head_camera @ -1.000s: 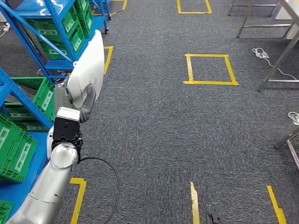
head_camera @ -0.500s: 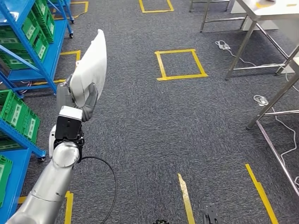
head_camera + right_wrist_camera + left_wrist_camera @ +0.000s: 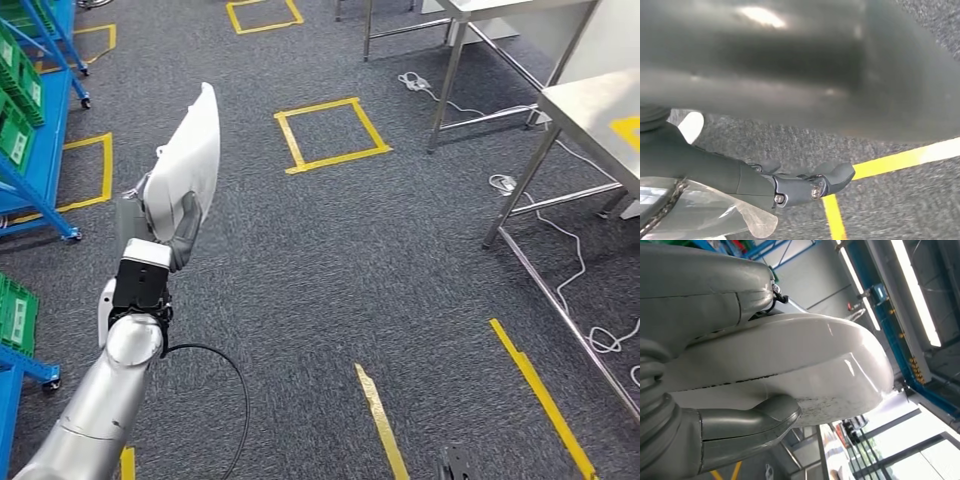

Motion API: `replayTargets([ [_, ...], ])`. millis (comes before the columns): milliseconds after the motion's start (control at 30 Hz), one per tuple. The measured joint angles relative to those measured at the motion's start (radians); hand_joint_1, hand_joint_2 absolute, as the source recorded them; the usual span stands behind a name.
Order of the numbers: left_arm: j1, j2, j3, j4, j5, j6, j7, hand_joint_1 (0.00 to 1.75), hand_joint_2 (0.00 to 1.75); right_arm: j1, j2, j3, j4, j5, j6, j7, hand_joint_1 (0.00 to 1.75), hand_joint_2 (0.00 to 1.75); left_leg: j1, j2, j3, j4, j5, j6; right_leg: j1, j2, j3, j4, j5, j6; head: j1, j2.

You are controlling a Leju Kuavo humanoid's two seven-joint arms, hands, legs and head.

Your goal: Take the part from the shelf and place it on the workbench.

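Note:
My left hand (image 3: 161, 222) grips a white curved shell part (image 3: 186, 158), held raised in front of me over the grey carpet. In the left wrist view the part (image 3: 791, 355) lies across the hand, with the grey thumb (image 3: 753, 426) pressed under it and the grey cover over it. The steel workbench (image 3: 596, 108) stands at the right, well away from the part. My right hand (image 3: 806, 182) hangs over the carpet, dark fingers stretched out with nothing in them.
A blue shelf (image 3: 39, 150) with green crates (image 3: 15, 125) stands at the left edge. A second steel table (image 3: 460, 12) is at the back right. Yellow tape squares (image 3: 332, 135) mark the carpet, and white cables (image 3: 562, 285) trail under the workbench.
The whole view has swung right: the shelf has slid to the left edge and the tables have come in at the right. The part stays in my left hand.

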Motion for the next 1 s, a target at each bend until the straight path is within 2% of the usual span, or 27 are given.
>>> replayTargets([
  [33, 0.002, 0.001, 0.001, 0.0, 0.0, 0.0, 0.0, 1.75, 1.75, 0.001, 0.0, 0.0, 0.0, 0.0, 0.0, 0.0, 0.0, 0.0, 0.0, -0.003, 0.013, -0.032, 0.028, 0.002, 0.0, 0.013, 0.0, 0.002, 0.0, 0.0, 0.0, 0.0],
  [67, 0.002, 0.002, 0.003, 0.0, 0.0, 0.0, 0.0, 1.75, 1.75, 0.002, 0.001, 0.0, 0.001, 0.001, 0.0, 0.0, 0.0, 0.0, 0.002, -0.013, 0.041, -0.095, 0.068, 0.004, -0.001, 0.026, 0.0, 0.005, 0.0, 0.001, 0.0, 0.0],
  [133, 0.002, 0.004, 0.007, 0.0, 0.0, 0.0, 0.0, 1.75, 1.75, 0.0, 0.002, 0.0, 0.001, 0.001, 0.0, 0.0, 0.0, 0.0, 0.005, -0.051, 0.098, -0.22, 0.119, 0.008, 0.0, 0.05, -0.005, 0.013, -0.001, 0.008, 0.001, 0.0],
  [167, 0.003, 0.005, 0.009, 0.0, 0.0, 0.0, 0.0, 1.75, 1.75, -0.001, 0.002, 0.0, 0.001, 0.002, 0.001, 0.0, 0.0, 0.0, 0.006, -0.066, 0.113, -0.255, 0.127, 0.009, -0.002, 0.061, -0.01, 0.016, 0.0, 0.014, 0.001, 0.0],
  [200, 0.004, 0.006, 0.011, 0.0, 0.0, 0.001, 0.0, 1.75, 1.75, -0.001, 0.003, 0.0, 0.001, 0.002, 0.001, 0.0, 0.0, 0.0, 0.005, -0.071, 0.117, -0.267, 0.124, 0.01, -0.003, 0.071, -0.016, 0.017, 0.003, 0.021, 0.001, 0.0],
  [267, 0.005, 0.006, 0.013, 0.0, 0.0, 0.004, 0.0, 1.75, 1.75, 0.004, 0.003, 0.0, 0.001, 0.002, 0.002, 0.001, 0.0, 0.0, 0.004, -0.053, 0.117, -0.273, 0.128, 0.018, -0.007, 0.084, -0.027, 0.016, 0.006, 0.034, 0.001, 0.0],
  [300, 0.006, 0.006, 0.013, 0.0, 0.001, 0.005, -0.001, 1.75, 1.75, 0.007, 0.003, 0.0, 0.001, 0.002, 0.002, 0.001, 0.0, 0.0, 0.005, -0.042, 0.118, -0.277, 0.131, 0.024, -0.006, 0.072, -0.034, 0.024, 0.0, 0.038, 0.002, 0.0],
  [333, 0.005, 0.005, 0.014, 0.0, 0.001, 0.006, -0.001, 1.75, 1.75, 0.008, 0.003, 0.0, 0.001, 0.002, 0.002, 0.002, 0.0, 0.0, 0.007, -0.031, 0.118, -0.281, 0.135, 0.03, -0.004, 0.05, -0.049, 0.049, -0.017, 0.041, 0.006, 0.0],
  [400, 0.008, 0.005, 0.016, 0.0, 0.001, 0.008, -0.003, 1.75, 1.75, 0.006, 0.003, 0.0, 0.001, 0.002, 0.002, 0.002, 0.0, 0.0, 0.006, -0.006, 0.116, -0.284, 0.138, 0.037, -0.001, -0.01, -0.103, 0.163, -0.078, 0.046, 0.013, 0.0],
  [433, 0.01, 0.006, 0.018, 0.0, 0.001, 0.008, -0.003, 1.75, 1.75, 0.006, 0.003, 0.0, 0.001, 0.002, 0.002, 0.002, 0.0, 0.0, 0.004, 0.007, 0.115, -0.284, 0.137, 0.038, -0.002, -0.026, -0.136, 0.234, -0.108, 0.048, 0.016, 0.0],
  [467, 0.013, 0.007, 0.019, 0.0, 0.001, 0.008, -0.003, 1.75, 1.75, 0.006, 0.003, 0.0, 0.002, 0.002, 0.002, 0.002, 0.0, 0.0, 0.003, 0.02, 0.114, -0.284, 0.137, 0.038, -0.003, -0.035, -0.16, 0.288, -0.126, 0.051, 0.016, 0.0],
  [500, 0.016, 0.007, 0.02, 0.0, 0.001, 0.009, -0.003, 1.75, 1.75, 0.008, 0.003, 0.0, 0.002, 0.002, 0.002, 0.002, 0.0, 0.0, 0.003, 0.033, 0.114, -0.284, 0.137, 0.039, -0.003, -0.038, -0.166, 0.308, -0.127, 0.051, 0.016, 0.0],
  [533, 0.018, 0.007, 0.021, 0.0, 0.001, 0.009, -0.003, 1.75, 1.75, 0.009, 0.004, 0.0, 0.002, 0.002, 0.002, 0.003, 0.0, 0.0, 0.002, 0.045, 0.114, -0.283, 0.136, 0.038, -0.004, -0.042, -0.151, 0.285, -0.11, 0.051, 0.016, 0.0],
  [567, 0.018, 0.007, 0.021, 0.0, 0.001, 0.009, -0.003, 1.75, 1.75, 0.01, 0.004, 0.0, 0.002, 0.002, 0.002, 0.003, 0.0, 0.0, 0.002, 0.055, 0.115, -0.283, 0.135, 0.037, -0.003, -0.05, -0.116, 0.226, -0.081, 0.049, 0.016, 0.0],
  [633, 0.018, 0.007, 0.022, 0.0, 0.001, 0.009, -0.003, 1.75, 1.75, 0.007, 0.003, 0.0, 0.002, 0.002, 0.002, 0.003, 0.0, 0.0, -0.001, 0.074, 0.118, -0.282, 0.132, 0.032, 0.003, -0.093, -0.031, 0.081, -0.035, 0.039, 0.015, 0.0],
  [667, 0.018, 0.008, 0.023, 0.0, 0.001, 0.01, -0.003, 1.75, 1.75, 0.005, 0.003, 0.0, 0.002, 0.002, 0.002, 0.003, 0.0, 0.0, -0.004, 0.082, 0.119, -0.282, 0.13, 0.027, 0.008, -0.109, -0.004, 0.036, -0.025, 0.032, 0.015, 0.0],
  [700, 0.018, 0.008, 0.023, 0.0, 0.001, 0.01, -0.003, 1.75, 1.75, 0.004, 0.003, 0.0, 0.002, 0.002, 0.001, 0.003, 0.0, 0.0, -0.006, 0.091, 0.12, -0.282, 0.129, 0.023, 0.012, -0.117, 0.008, 0.015, -0.024, 0.026, 0.014, 0.0],
  [767, 0.018, 0.007, 0.024, 0.0, 0.001, 0.01, -0.003, 1.75, 1.75, 0.005, 0.003, 0.0, 0.002, 0.002, 0.001, 0.003, 0.0, 0.0, -0.007, 0.109, 0.123, -0.283, 0.127, 0.013, 0.013, -0.097, 0.008, 0.011, -0.021, 0.015, 0.014, 0.0],
  [800, 0.017, 0.007, 0.024, 0.0, 0.001, 0.01, -0.003, 1.75, 1.75, 0.006, 0.003, 0.0, 0.002, 0.003, 0.001, 0.003, 0.0, 0.0, -0.006, 0.105, 0.124, -0.279, 0.121, 0.008, 0.011, -0.086, 0.009, 0.008, -0.018, 0.01, 0.013, 0.0],
  [833, 0.017, 0.007, 0.024, -0.001, 0.001, 0.01, -0.004, 1.75, 1.75, 0.007, 0.003, 0.0, 0.002, 0.003, 0.001, 0.003, 0.0, 0.0, -0.004, 0.089, 0.119, -0.261, 0.106, 0.003, 0.008, -0.075, 0.011, 0.005, -0.016, 0.006, 0.011, 0.0],
  [867, 0.017, 0.008, 0.025, -0.001, 0.001, 0.01, -0.005, 1.75, 1.75, 0.006, 0.003, 0.0, 0.002, 0.003, 0.001, 0.003, 0.0, 0.0, -0.001, 0.063, 0.104, -0.22, 0.08, -0.002, 0.004, -0.064, 0.013, 0.002, -0.013, 0.001, 0.009, 0.0],
  [900, 0.018, 0.009, 0.026, -0.001, 0.001, 0.011, -0.006, 1.75, 1.75, 0.005, 0.003, 0.0, 0.002, 0.003, 0.001, 0.003, 0.0, 0.0, 0.001, 0.033, 0.077, -0.156, 0.046, -0.006, 0.003, -0.052, 0.014, 0.002, -0.013, -0.002, 0.006, 0.0],
  [933, 0.021, 0.009, 0.028, -0.002, 0.001, 0.011, -0.006, 1.75, 1.75, 0.004, 0.004, 0.0, 0.002, 0.003, 0.001, 0.003, 0.0, 0.0, 0.002, 0.014, 0.045, -0.084, 0.013, -0.008, 0.003, -0.039, 0.014, 0.002, -0.013, -0.004, 0.004, 0.0],
  [967, 0.024, 0.01, 0.03, -0.002, 0.001, 0.012, -0.007, 1.75, 1.75, 0.004, 0.004, 0.0, 0.002, 0.003, 0.001, 0.003, 0.0, 0.0, 0.002, 0.004, 0.016, -0.022, -0.009, -0.009, 0.003, -0.025, 0.014, 0.002, -0.013, -0.005, 0.004, 0.0],
  [1000, 0.028, 0.011, 0.032, -0.002, 0.003, 0.013, -0.007, 1.75, 1.75, 0.005, 0.004, 0.0, 0.002, 0.002, 0.001, 0.003, 0.0, 0.0, 0.002, 0.001, -0.001, 0.009, -0.01, -0.009, 0.003, -0.01, 0.014, 0.003, -0.013, -0.005, 0.003, 0.0],
])
